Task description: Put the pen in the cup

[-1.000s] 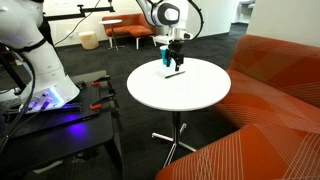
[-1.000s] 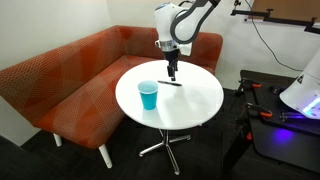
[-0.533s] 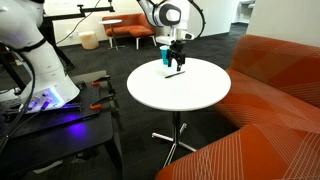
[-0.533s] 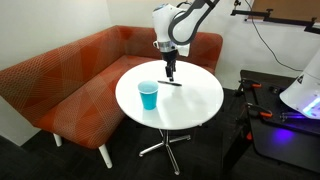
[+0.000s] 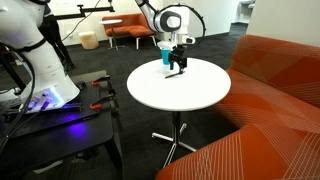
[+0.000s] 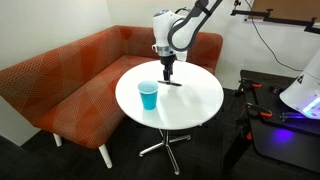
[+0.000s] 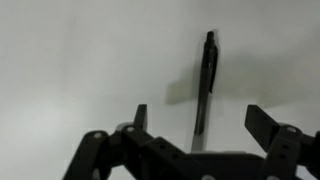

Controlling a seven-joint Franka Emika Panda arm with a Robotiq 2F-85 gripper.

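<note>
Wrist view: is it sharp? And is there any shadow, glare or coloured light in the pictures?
In the wrist view the picture is dim, grey and soft; the pen is slightly blurred, with a faint shadow on its left, and the open gripper is a dark shape. In both exterior views the white table is evenly lit, without strong glare; a violet glow shows near one edge.

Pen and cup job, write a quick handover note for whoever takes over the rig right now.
End effector: open, empty, low over the pen, one finger on either side of it in the wrist view.
Pen: flat on the white table, not gripped.
Cup: upright on the table, apart from the pen.
Done: lined up over the pen.
Left: grip, lift, carry to the cup, drop in.
</note>
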